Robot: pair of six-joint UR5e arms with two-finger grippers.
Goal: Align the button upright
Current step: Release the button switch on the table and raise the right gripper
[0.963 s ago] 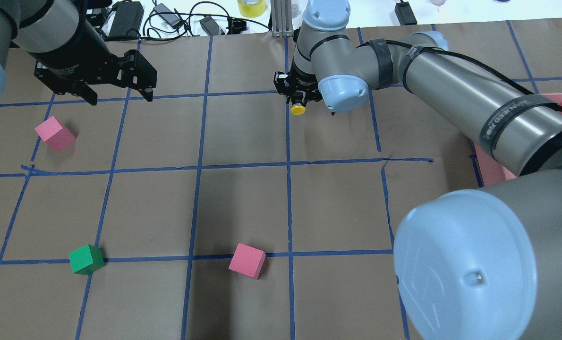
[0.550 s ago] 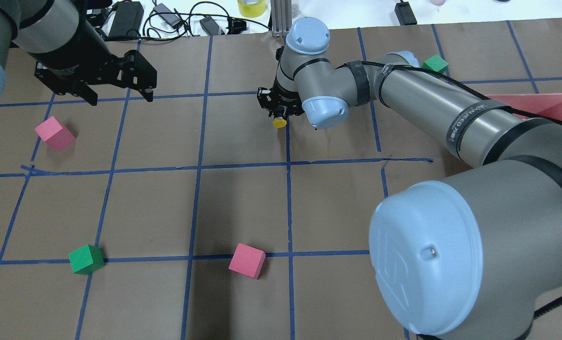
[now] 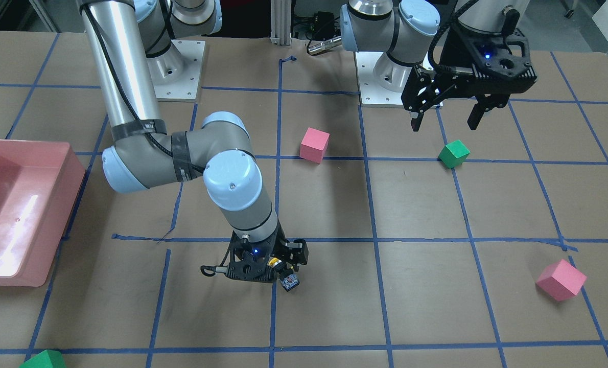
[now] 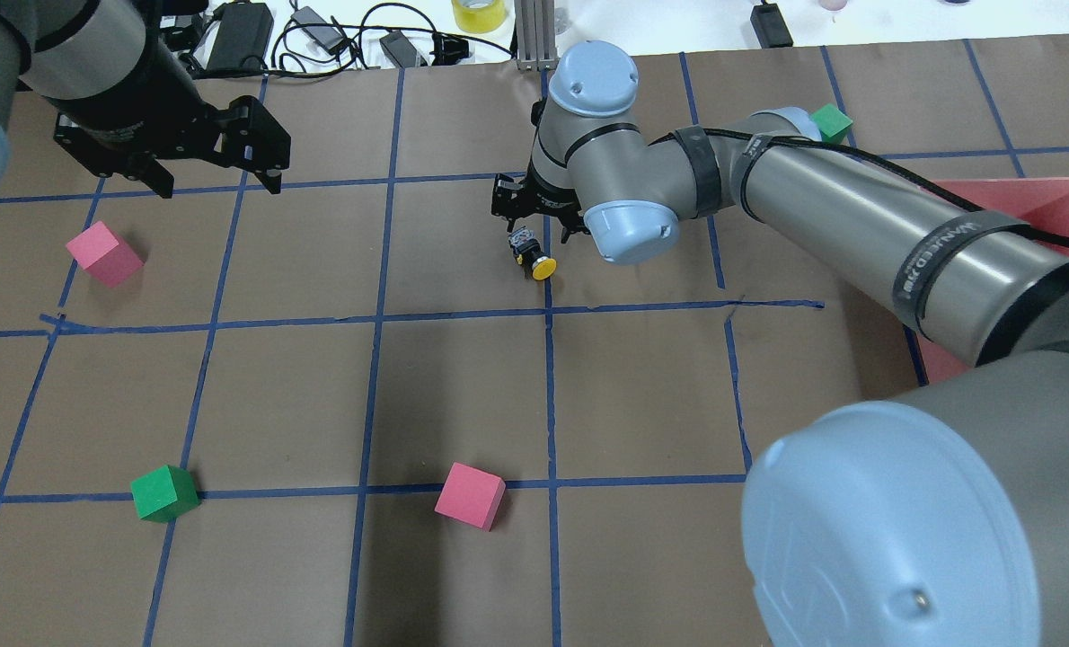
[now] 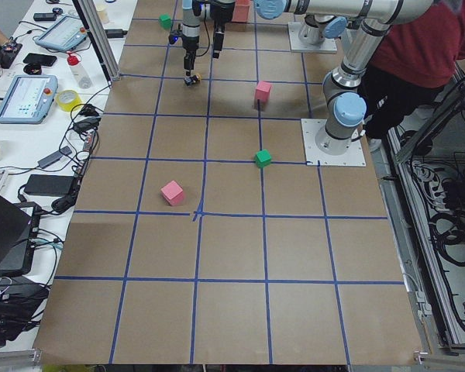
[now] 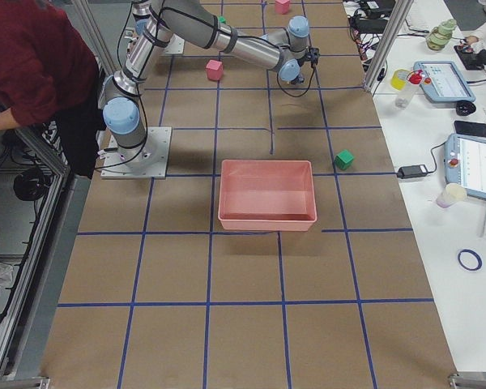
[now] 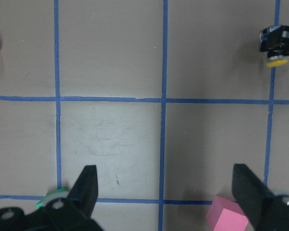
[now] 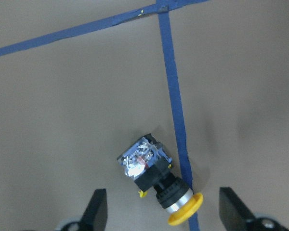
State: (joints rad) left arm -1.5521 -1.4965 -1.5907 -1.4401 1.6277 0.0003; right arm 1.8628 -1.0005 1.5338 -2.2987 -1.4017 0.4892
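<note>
Left gripper: held above the far left part of the table, fingers spread wide with nothing between them. The left wrist view shows brown paper, blue tape lines, two pink cubes, a green cube and the button below it.

Pink cube: on the table just nearer than the left gripper, well clear of it.

Green cube: near left, resting against a tape line.

Second pink cube: near centre, touching a tape line.

Button: far centre, on the table surface. It lies on its side and is not upright. The yellow cap points toward the near right and rests over a blue tape line; the black-and-silver base points far left.

Right gripper: positioned directly above the button, fingers parted. In the right wrist view both fingers stand apart from the button on either side, with no contact seen.

Second green cube: far right, partly hidden behind the right arm.

Pink tray: at the right edge, largely covered by the right arm. Its contents cannot be judged from overhead.
</note>
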